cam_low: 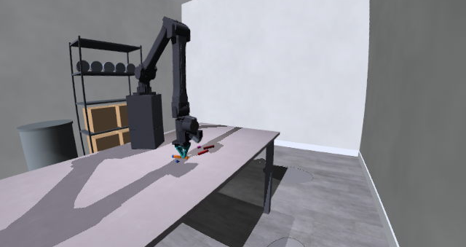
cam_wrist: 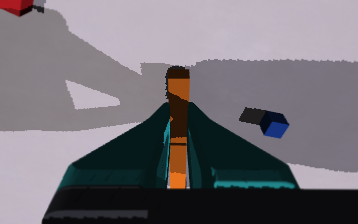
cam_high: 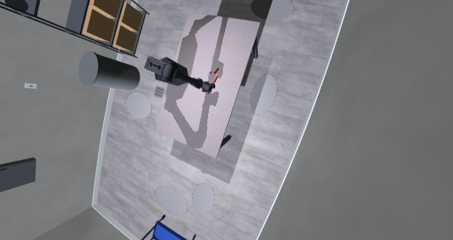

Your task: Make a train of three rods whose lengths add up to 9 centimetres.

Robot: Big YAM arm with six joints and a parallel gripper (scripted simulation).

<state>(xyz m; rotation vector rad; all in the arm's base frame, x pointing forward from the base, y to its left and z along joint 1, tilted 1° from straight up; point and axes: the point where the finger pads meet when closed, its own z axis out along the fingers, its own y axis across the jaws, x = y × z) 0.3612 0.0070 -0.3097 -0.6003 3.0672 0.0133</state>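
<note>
Wrist view shows the pincer, nearly closed, gripping an orange rod, a blue rod lying apart.

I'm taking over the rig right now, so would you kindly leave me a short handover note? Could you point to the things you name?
Gripper [cam_high: 211, 88] [cam_low: 184, 157] [cam_wrist: 178, 112]: appears shut on the front orange rod [cam_low: 186, 157] [cam_wrist: 179, 90].
Train: rear orange rod [cam_low: 177, 157] [cam_wrist: 178, 177] lies behind it, end blue rod [cam_low: 172, 156] beyond; together 9 cm.
Spares: loose blue rod [cam_low: 177, 161] [cam_wrist: 276, 127] beside the line; two red rods [cam_high: 216, 71] [cam_high: 215, 79] [cam_low: 208, 147] [cam_low: 203, 152] [cam_wrist: 15, 5] and a magenta rod [cam_high: 211, 72] [cam_low: 199, 147] farther off.
Done: the three look roughly lined up.
Left: check gaps, alignment and spare clearance, which I cannot confirm, then let go.
</note>
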